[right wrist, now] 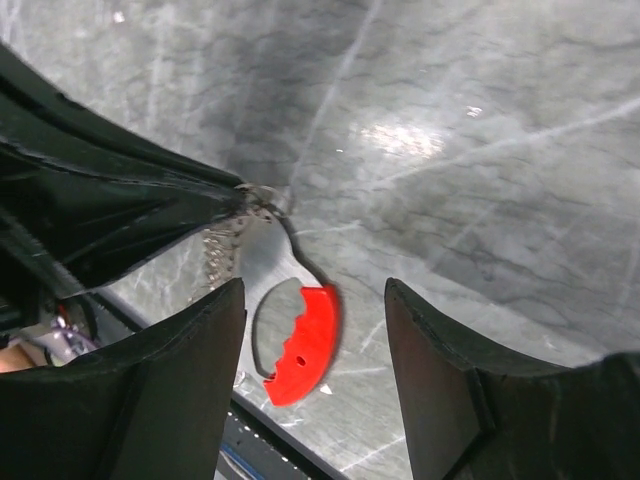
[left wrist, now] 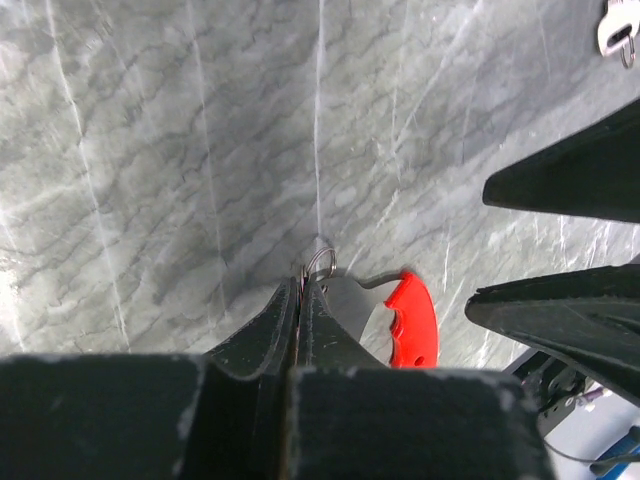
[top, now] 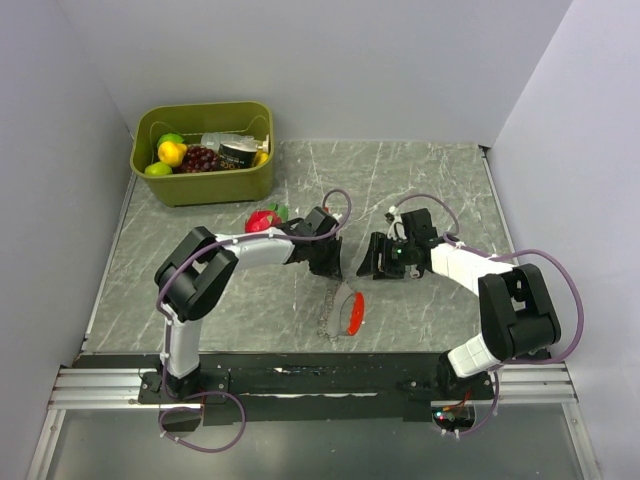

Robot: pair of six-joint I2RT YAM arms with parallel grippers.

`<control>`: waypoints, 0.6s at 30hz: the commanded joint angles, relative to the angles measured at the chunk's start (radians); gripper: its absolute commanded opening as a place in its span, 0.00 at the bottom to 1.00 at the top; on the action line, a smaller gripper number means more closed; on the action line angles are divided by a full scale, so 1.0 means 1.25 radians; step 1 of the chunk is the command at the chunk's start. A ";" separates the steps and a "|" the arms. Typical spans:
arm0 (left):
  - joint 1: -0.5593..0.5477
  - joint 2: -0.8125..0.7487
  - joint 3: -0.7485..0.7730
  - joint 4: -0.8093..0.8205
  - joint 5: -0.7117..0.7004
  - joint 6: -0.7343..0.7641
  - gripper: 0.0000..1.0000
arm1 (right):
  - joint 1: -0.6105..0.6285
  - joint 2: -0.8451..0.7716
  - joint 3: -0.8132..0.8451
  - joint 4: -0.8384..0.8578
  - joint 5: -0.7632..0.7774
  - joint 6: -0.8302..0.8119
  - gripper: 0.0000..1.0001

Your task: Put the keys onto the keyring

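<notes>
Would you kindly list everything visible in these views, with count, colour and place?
table: one, grey marbled, under everything.
bin: one, olive green, far left corner.
toy fruit: several, yellow, green and dark purple, inside the bin.
can: one, dark, inside the bin.
strawberry toy: one, red with green leaves, on the table near the bin.
keyring: one, silvery chain with red fob, mid-table.
left pincer: one, black, shut on the keyring.
right pincer: one, black, open, close to the keyring.

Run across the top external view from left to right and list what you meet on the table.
Green bin → strawberry toy → left gripper → right gripper. The keyring overlaps both grippers sideways, so it is left out.
</notes>
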 commanded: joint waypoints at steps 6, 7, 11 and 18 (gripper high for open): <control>-0.005 -0.079 -0.061 0.062 0.044 0.052 0.01 | -0.003 -0.037 -0.013 0.104 -0.125 -0.030 0.66; -0.004 -0.082 -0.063 0.066 0.053 0.055 0.01 | -0.003 -0.037 -0.013 0.112 -0.143 -0.034 0.66; -0.005 -0.113 -0.096 0.105 0.074 0.064 0.01 | -0.001 -0.039 -0.015 0.146 -0.196 -0.045 0.65; -0.004 -0.185 -0.145 0.169 0.105 0.082 0.01 | 0.000 -0.030 -0.028 0.191 -0.268 -0.053 0.64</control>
